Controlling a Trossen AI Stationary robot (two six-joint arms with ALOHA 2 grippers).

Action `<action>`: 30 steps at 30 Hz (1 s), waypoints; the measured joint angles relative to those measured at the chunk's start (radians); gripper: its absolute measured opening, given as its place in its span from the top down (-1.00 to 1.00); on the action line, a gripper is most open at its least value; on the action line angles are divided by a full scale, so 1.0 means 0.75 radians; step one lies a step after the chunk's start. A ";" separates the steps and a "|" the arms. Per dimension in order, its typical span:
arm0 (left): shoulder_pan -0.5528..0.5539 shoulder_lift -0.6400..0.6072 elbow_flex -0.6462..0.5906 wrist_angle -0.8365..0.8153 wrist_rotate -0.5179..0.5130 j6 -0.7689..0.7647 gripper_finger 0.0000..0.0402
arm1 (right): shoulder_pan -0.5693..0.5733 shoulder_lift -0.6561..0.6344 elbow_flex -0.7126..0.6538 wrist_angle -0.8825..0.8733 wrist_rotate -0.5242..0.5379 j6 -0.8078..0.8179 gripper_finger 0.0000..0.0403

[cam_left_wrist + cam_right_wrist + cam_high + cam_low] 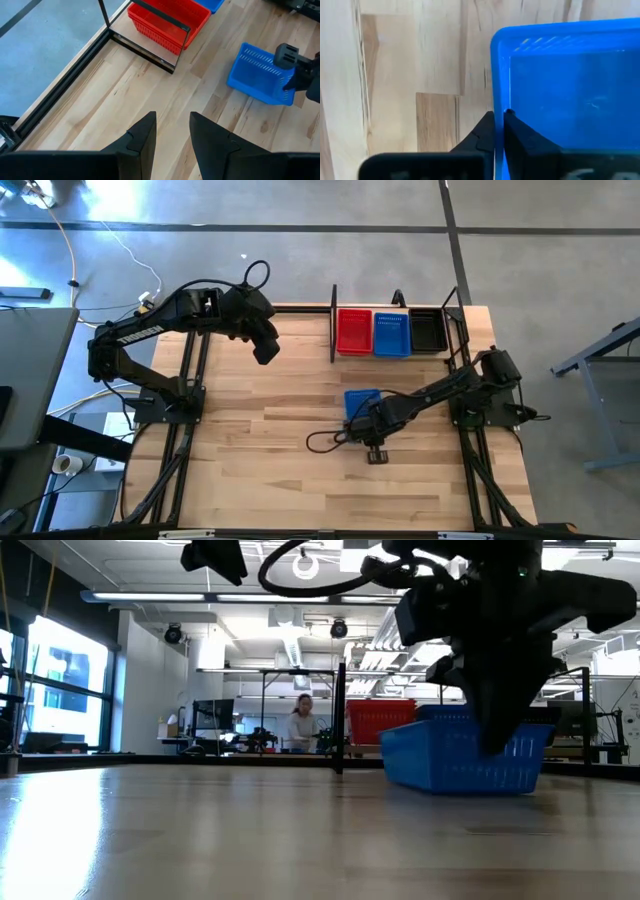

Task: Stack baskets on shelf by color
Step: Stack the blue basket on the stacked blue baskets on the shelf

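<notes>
A blue basket (361, 402) sits on the table in front of the shelf (333, 325); it also shows in the low view (455, 755) and the left wrist view (257, 75). My right gripper (500, 114) is shut on it at its near side (364, 423). On the shelf, side by side, stand a red stack (354, 330), a blue stack (391, 332) and a black stack (427, 330). My left gripper (266, 350) hangs open and empty above the table, left of the shelf, its fingers (145, 132) apart. My right gripper pinches one upright wall of the blue basket at its rim (500, 95), one finger inside the basket and one outside. The fingers (482, 132) come nearly straight down. In the low view the basket's bottom (460, 787) is at the table top.
The black arm-mount frames (185, 395) (470, 415) stand along the table's left and right sides. Bare wood lies across the near half of the table (280, 480). A person (300, 725) sits in the room far behind the table.
</notes>
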 joint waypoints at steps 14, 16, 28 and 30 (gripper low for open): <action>0.000 0.000 0.000 0.000 0.000 0.010 0.47 | 0.038 -0.208 0.000 -0.019 0.256 0.214 1.00; 0.000 0.000 0.000 0.000 0.001 0.010 0.47 | 0.037 -0.248 0.000 -0.035 0.312 0.229 1.00; 0.000 0.000 0.000 0.000 0.001 0.010 0.47 | 0.027 -0.518 0.001 -0.316 0.678 0.221 1.00; 0.000 0.000 0.000 0.000 0.001 0.010 0.47 | 0.018 -0.570 -0.003 -0.362 0.730 0.197 1.00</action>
